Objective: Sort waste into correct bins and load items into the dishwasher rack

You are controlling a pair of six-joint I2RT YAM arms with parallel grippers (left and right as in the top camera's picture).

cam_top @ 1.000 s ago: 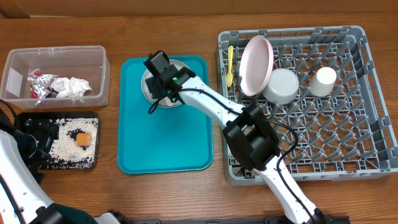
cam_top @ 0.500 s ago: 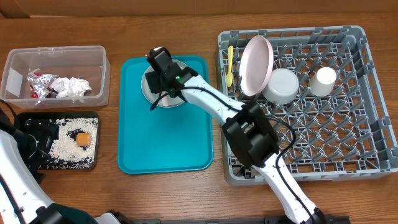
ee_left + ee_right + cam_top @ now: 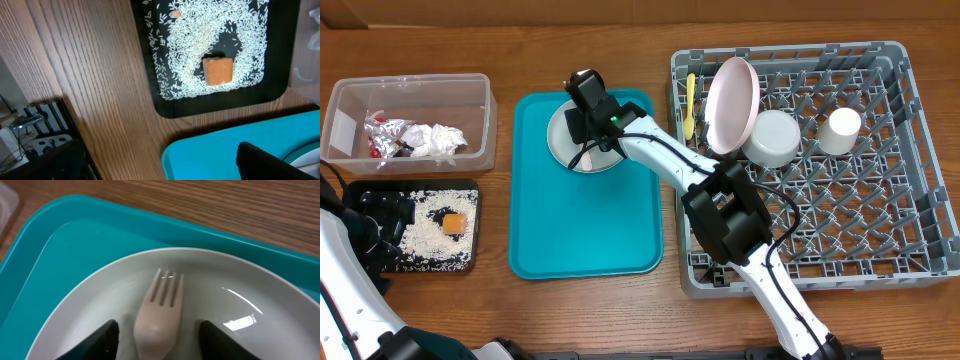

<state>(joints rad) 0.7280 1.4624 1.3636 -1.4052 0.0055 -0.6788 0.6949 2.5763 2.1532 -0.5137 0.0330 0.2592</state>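
A white fork lies on the grey-green plate, which sits on the teal tray. My right gripper hangs low over that plate, open. One finger stands on each side of the fork's neck, with gaps on both sides. My left gripper is wide open and holds nothing, at the near left beside the black tray of rice with the orange cube. The dishwasher rack holds the pink plate, white bowl, cup and yellow spoon.
The clear tub at the far left holds the crumpled napkin and foil. The black tray lies just in front of it. My right arm reaches from the rack's near left corner across the teal tray.
My right gripper has shifted toward the tray's far edge over the plate, and its fingers have drawn a little closer together. The left arm has not moved.
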